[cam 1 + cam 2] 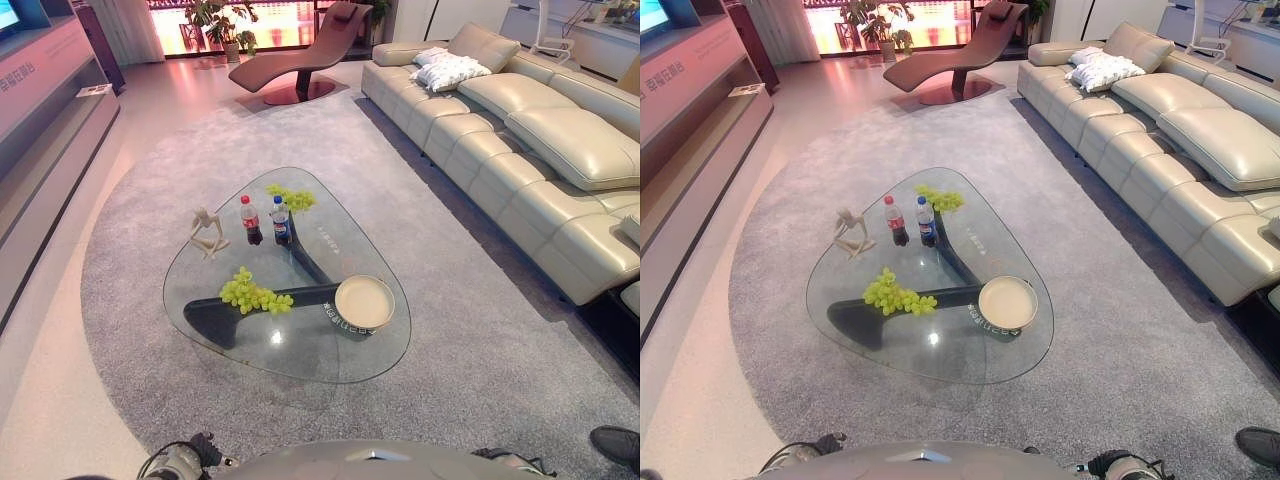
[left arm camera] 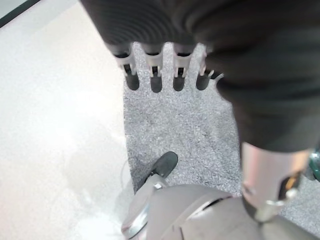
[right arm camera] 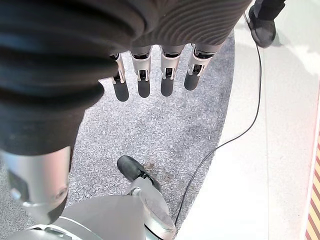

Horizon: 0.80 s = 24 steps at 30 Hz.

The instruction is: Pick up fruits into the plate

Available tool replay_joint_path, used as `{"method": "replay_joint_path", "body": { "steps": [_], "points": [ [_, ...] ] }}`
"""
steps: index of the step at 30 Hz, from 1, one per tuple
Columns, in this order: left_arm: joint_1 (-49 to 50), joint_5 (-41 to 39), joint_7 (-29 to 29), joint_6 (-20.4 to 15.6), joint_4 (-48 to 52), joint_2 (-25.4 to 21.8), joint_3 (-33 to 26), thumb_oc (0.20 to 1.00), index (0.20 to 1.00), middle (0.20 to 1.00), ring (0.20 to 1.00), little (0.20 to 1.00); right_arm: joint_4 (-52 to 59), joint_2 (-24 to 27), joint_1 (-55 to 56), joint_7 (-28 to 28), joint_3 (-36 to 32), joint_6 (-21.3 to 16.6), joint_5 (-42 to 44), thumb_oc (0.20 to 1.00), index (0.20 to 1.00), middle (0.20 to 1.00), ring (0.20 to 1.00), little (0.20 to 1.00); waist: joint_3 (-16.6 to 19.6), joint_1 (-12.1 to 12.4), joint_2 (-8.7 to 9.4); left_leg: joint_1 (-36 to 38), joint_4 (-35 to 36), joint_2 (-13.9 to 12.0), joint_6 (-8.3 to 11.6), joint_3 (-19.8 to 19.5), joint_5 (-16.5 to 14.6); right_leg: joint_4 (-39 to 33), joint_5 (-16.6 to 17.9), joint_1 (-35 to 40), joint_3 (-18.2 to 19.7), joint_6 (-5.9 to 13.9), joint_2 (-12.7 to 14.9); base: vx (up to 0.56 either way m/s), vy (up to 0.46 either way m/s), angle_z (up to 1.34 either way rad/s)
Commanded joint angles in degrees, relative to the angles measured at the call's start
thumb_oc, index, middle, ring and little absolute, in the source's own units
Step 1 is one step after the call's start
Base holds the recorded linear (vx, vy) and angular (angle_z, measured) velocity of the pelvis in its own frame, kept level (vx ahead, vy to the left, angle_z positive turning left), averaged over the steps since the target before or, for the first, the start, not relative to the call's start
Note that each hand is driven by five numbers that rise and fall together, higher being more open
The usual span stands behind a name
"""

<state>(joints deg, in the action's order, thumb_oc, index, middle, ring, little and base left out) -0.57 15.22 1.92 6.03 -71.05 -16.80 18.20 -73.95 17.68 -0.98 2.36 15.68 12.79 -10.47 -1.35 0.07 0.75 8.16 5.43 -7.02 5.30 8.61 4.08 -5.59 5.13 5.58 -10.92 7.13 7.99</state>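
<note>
A bunch of green grapes (image 1: 254, 293) lies on the glass coffee table (image 1: 300, 355), near its front left. A second, smaller bunch of grapes (image 1: 291, 197) rests at the table's far edge. The round cream plate (image 1: 364, 301) stands empty at the front right of the table. My left hand (image 2: 155, 75) hangs over the grey carpet, fingers straight and holding nothing. My right hand (image 3: 150, 75) hangs the same way, open and empty. Both hands are well back from the table.
Two small drink bottles (image 1: 266, 220) and a wooden figure (image 1: 206, 232) stand on the table behind the near grapes. A beige sofa (image 1: 540, 130) runs along the right, a lounge chair (image 1: 300, 60) stands at the back. A person's shoe (image 1: 615, 440) shows at bottom right.
</note>
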Motion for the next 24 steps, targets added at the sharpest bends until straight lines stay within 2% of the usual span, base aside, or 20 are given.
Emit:
{"method": "replay_joint_path", "body": {
  "steps": [1, 17, 24],
  "points": [
    [-5.19, -0.34, 0.11, -1.32, -3.77, -0.8, 0.15, 1.0, 1.0, 1.0, 1.0, 1.0, -4.54, -0.46, -5.78, 0.54, 0.57, 0.47, -0.76, 1.0, 1.0, 1.0, 1.0, 1.0, -2.68, 0.49, 0.82, 1.3, -0.43, 1.02, -1.41, -1.15, -7.8, 1.31, -6.43, 3.82, -1.02, 0.79, 0.36, 0.0, 0.0, 0.0],
    [-4.82, -0.95, 1.93, -1.33, -3.94, -0.84, -0.32, 1.0, 1.0, 1.0, 1.0, 1.0, -4.61, -0.54, -5.56, 0.64, 0.41, -0.1, 0.1, 1.0, 1.0, 1.0, 1.0, 1.0, -3.39, 0.69, 0.9, 1.2, -0.43, 0.95, -1.42, -1.22, -7.79, 1.43, -6.51, 3.75, -1.17, 0.77, 0.39, 0.0, 0.0, -0.01],
    [-5.04, -3.42, 3.85, -3.12, -3.53, -1.03, -1.42, 1.0, 1.0, 1.0, 1.0, 1.0, -4.19, -0.32, -5.54, 0.64, 0.24, -0.55, -0.28, 1.0, 1.0, 1.0, 1.0, 1.0, -4.11, 0.31, 0.71, 0.95, -0.44, 0.95, -1.45, -0.9, -7.63, 1.61, -6.56, 3.42, -1.01, 0.74, 0.38, 0.01, -0.001, 0.0]
  ]
}}
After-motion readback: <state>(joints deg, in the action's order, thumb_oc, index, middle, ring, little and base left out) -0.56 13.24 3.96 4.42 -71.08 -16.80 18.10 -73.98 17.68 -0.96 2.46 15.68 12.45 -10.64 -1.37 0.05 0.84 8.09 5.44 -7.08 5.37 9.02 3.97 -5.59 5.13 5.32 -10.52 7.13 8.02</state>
